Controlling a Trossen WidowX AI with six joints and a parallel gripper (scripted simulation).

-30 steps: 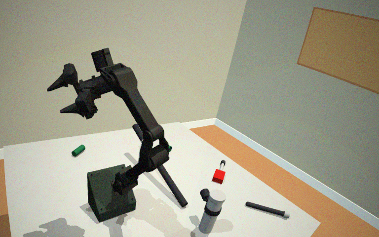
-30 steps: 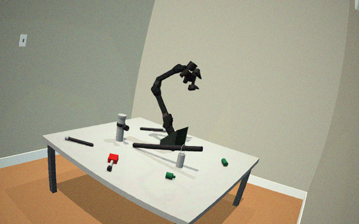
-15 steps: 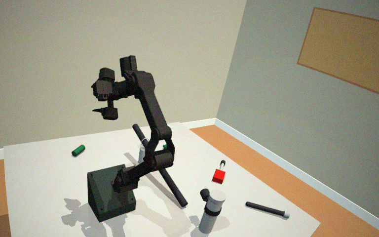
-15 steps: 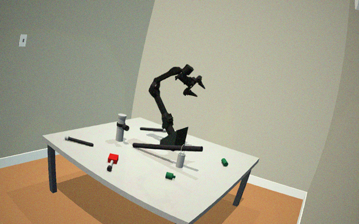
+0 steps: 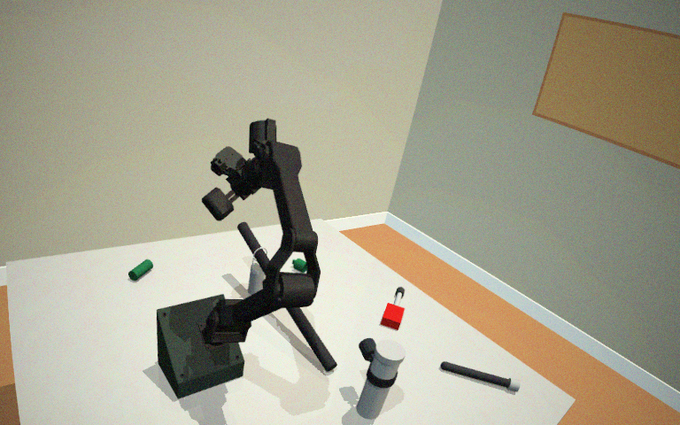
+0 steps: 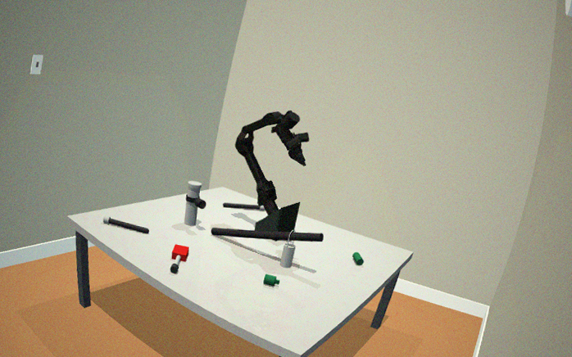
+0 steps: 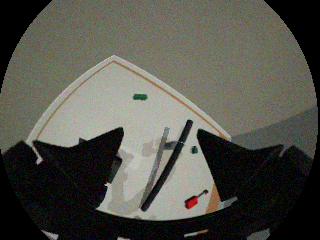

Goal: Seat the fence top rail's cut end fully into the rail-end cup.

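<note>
The fence top rail [image 5: 312, 338] [image 6: 250, 234] [image 7: 167, 165] is a long, straight, dark round tube with a dull finish. It passes through the thin pale wire loop on a short grey cylindrical post [image 5: 255, 280] [image 6: 287, 256]. The big post [image 5: 374, 396] [image 6: 191, 214] is a smooth grey cylinder with a paler round cap, ringed by a black brace band [image 5: 382, 380] [image 6: 193, 199]. A stubby black rail-end cup [image 5: 367, 348] [image 6: 201, 203] juts from its side.

The white tabletop [image 5: 74, 320] [image 6: 241, 304] [image 7: 90, 115] looks flat and matt, with dark square legs over an orange-brown floor [image 5: 451, 280] [image 6: 24, 285]. Beige and grey-green walls meet behind it, edged by white skirting.

In the top view the rail's long axis slants from upper left to lower right, its near end aimed roughly towards the big post but apart from the cup. The black two-fingered gripper [image 5: 225, 182] [image 6: 302, 162] [image 7: 160, 132] hangs above the table, fingers spread wide with nothing between them. It seems well apart from the rail, though its fingertips are hard to make out from outside.
</note>
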